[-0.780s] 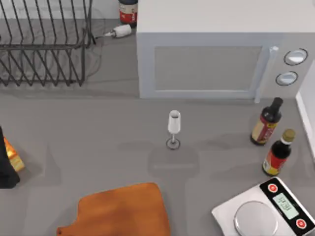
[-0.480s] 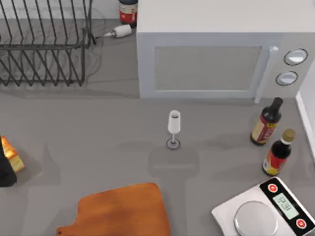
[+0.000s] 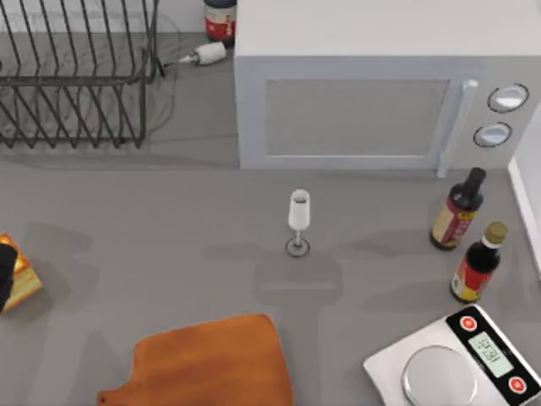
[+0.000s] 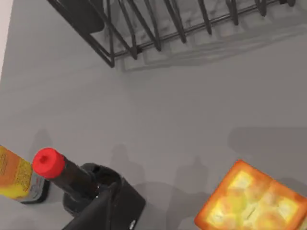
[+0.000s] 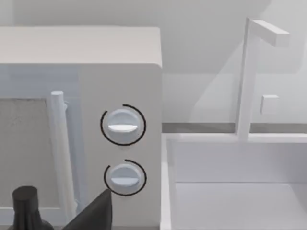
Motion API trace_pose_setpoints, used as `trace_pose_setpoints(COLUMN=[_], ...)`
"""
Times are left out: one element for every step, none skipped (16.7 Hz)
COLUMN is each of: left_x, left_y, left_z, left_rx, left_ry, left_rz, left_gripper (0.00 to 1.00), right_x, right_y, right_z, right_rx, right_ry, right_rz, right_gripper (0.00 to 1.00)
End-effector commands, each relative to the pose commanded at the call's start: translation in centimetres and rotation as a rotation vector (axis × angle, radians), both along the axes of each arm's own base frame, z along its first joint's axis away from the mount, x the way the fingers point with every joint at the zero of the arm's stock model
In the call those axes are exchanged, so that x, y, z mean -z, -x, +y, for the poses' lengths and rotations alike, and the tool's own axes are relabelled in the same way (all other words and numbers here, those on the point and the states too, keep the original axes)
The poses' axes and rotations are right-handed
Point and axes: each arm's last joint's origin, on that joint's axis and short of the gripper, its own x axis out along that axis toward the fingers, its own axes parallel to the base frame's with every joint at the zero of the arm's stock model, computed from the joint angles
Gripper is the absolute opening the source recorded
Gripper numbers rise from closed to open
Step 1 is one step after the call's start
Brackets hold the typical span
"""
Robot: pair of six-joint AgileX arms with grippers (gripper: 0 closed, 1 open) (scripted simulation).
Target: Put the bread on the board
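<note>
One bread at the bench's left edge; left pincer over it, grip: cannot tell. One board at front edge. Two bottles at right.

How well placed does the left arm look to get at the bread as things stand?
Probably well placed: the bread lies at the table's left edge, on the left arm's side, apart from the board and dish rack. A red-capped bottle stands near it, but the way down looks free.
</note>
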Motion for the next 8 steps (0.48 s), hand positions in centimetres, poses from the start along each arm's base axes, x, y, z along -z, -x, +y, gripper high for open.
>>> trace_pose_setpoints(left_x=[-0.5,-0.8,-0.9,-0.9,-0.6,-0.2,0.3,0.9], left_y=[-1.2,-2.6,-4.1,-5.6,-7.1,-8.6,-10.0,-11.3], left_z=[0.1,0.1,0.2,0.3,0.3,0.4,0.5,0.7], left_rx=[0.035,0.075,0.119,0.165,0.212,0.259,0.304,0.345], left_ry=[-0.037,-0.071,-0.101,-0.127,-0.148,-0.164,-0.176,-0.183], left_rz=[0.091,0.183,0.277,0.369,0.459,0.544,0.625,0.699], left_gripper=[1.0,1.0,1.0,1.0,1.0,1.0,1.0,1.0], right_x=[0.0,0.0,0.0,0.0,0.0,0.0,0.0,0.0], right_y=[0.0,0.0,0.0,0.0,0.0,0.0,0.0,0.0], right_z=[0.0,0.0,0.0,0.0,0.0,0.0,0.0,0.0], right_rx=[0.0,0.0,0.0,0.0,0.0,0.0,0.0,0.0], right_ry=[0.0,0.0,0.0,0.0,0.0,0.0,0.0,0.0], right_rz=[0.0,0.0,0.0,0.0,0.0,0.0,0.0,0.0], right_gripper=[1.0,1.0,1.0,1.0,1.0,1.0,1.0,1.0])
